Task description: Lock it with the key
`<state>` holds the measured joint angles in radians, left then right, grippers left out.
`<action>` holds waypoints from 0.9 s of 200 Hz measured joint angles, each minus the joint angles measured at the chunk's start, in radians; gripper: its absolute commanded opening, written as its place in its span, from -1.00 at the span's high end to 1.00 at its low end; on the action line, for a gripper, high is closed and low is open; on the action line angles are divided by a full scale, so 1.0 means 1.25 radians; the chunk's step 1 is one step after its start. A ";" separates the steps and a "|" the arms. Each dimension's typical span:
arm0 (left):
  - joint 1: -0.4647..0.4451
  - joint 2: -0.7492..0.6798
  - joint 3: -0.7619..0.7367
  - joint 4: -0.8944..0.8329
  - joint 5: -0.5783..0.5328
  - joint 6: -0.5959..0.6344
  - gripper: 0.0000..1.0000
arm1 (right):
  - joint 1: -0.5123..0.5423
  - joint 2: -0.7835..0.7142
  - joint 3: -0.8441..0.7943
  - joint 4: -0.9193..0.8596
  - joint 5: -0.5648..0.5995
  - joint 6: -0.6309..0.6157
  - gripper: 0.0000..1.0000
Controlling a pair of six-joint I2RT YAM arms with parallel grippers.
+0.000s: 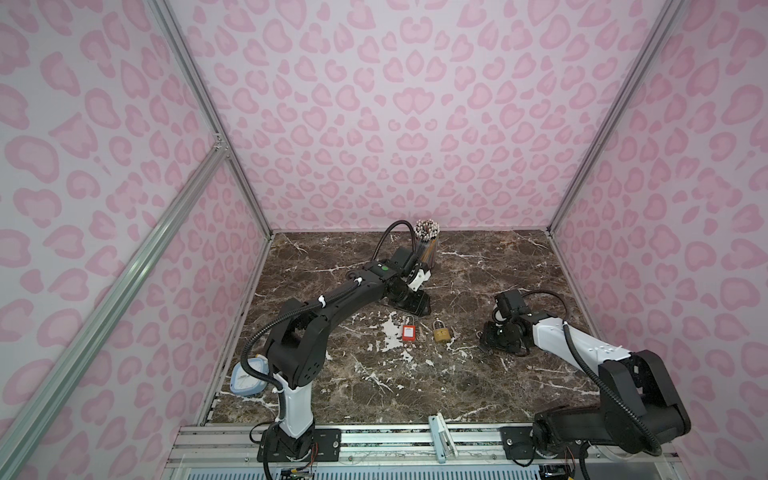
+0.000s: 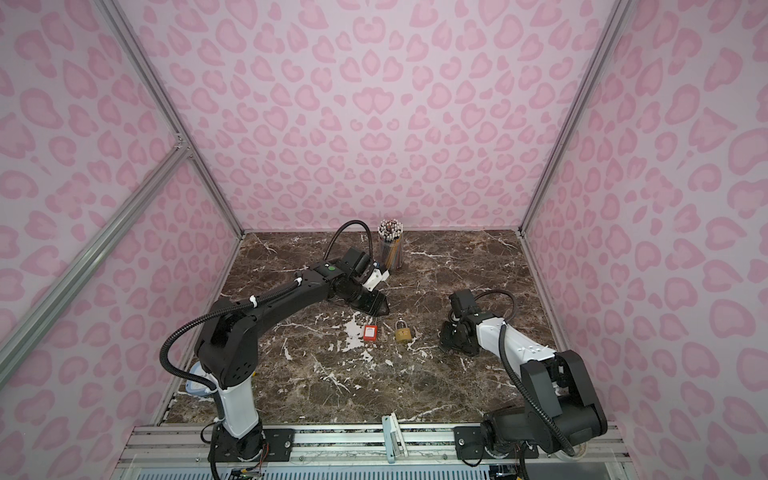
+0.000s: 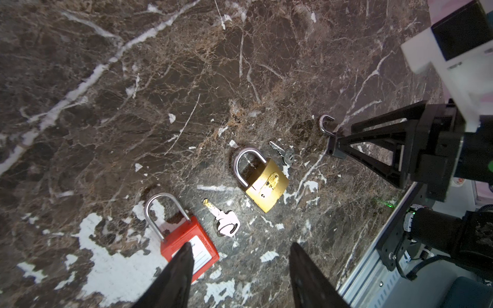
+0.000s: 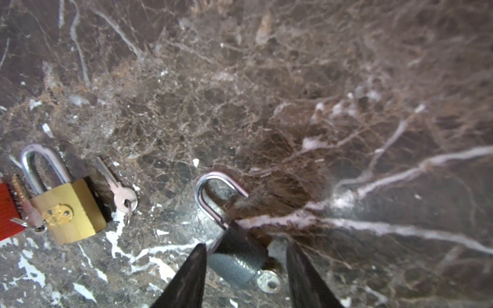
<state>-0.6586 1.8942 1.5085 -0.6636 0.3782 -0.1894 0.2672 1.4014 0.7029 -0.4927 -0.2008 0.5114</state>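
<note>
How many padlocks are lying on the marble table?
3. The red padlock and the brass padlock lie side by side mid-table; the grey padlock, key inserted, lies between the open jaws of the right claw.

Left arm (image 1: 345,296) reaching forward from base, elbow raised, forearm stretched toward mid-counter (image 1: 498,270); left pincer (image 3: 241,266) angled downward, jaws parted wide, nothing gripped between; right arm (image 1: 582,347) folded low, forearm reaching inward toward centre; right pincer (image 4: 245,248) close above counter, tips pointing down, jaws standing apart, not clamped.
</note>
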 measured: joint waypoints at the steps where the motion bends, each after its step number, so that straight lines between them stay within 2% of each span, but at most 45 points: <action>1: 0.000 0.000 0.000 0.000 0.000 0.000 -0.18 | 0.000 0.001 0.001 0.000 0.000 -0.001 -0.02; 62: 0.000 0.000 0.000 0.000 0.000 0.000 -0.18 | 0.015 0.050 0.024 -0.001 0.013 -0.042 -0.03; 132: 0.000 -0.002 0.000 0.000 0.009 -0.002 -0.19 | 0.162 0.047 0.026 -0.020 0.048 -0.029 -0.03; 180: -0.001 -0.002 0.000 0.000 0.014 -0.003 -0.19 | 0.201 0.092 0.060 -0.045 0.122 -0.015 -0.02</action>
<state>-0.6594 1.8912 1.5085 -0.6636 0.3962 -0.1932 0.5179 1.5169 0.7773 -0.5484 -0.0483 0.4931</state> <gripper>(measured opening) 0.594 0.507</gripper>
